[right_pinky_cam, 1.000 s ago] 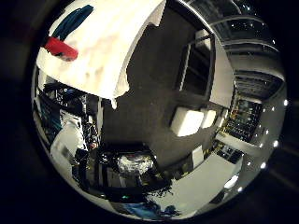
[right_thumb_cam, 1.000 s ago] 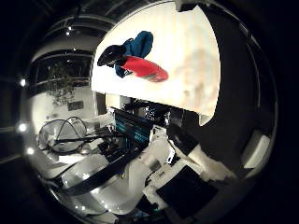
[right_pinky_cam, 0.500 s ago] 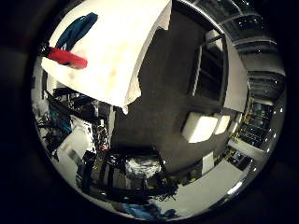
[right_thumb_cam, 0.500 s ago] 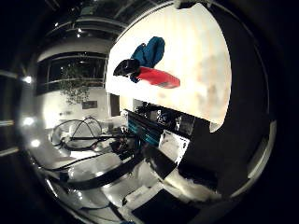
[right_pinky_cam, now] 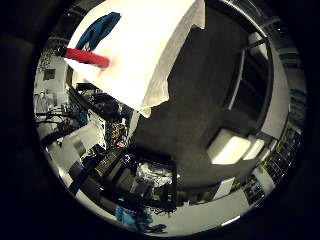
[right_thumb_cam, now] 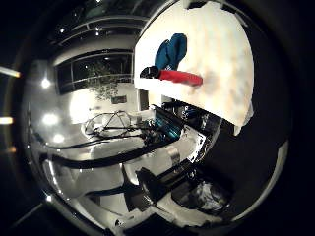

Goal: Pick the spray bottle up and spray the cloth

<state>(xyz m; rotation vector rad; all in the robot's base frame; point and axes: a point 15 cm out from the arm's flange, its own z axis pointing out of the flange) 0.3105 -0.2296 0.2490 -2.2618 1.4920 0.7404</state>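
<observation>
1. Fingers of the robot's right hand do not show clearly in either palm view; only dark edges ring both pictures, so whether they are spread, closed or clamped on anything cannot be told. Nothing fills either view, which suggests the palm is well apart from the task's things and holds nothing.

2. Clutter of dark equipment and frames stands on the floor below the near table edge, farther from the palm than anything on the table. It plays no part in the task.

3. White cloth-covered table (right_thumb_cam: 221, 73) carries everything that matters. Its cover hangs over the edge at one corner.

4. One red cylindrical spray bottle with a black spray head (right_thumb_cam: 178, 77) stands upright on the white table top, near the table's edge. Standing upright, it would probably need to be grasped round the red body before the black head could be pressed.

5. One crumpled blue-teal cloth (right_thumb_cam: 170, 50) lies on the table just beyond the bottle, touching or nearly touching it; the exact contact cannot be told. Placed this close, it offers a short aim once the bottle is lifted.

6. Count: one bottle, one cloth, one table. The pick-up step is judged not yet begun.
</observation>
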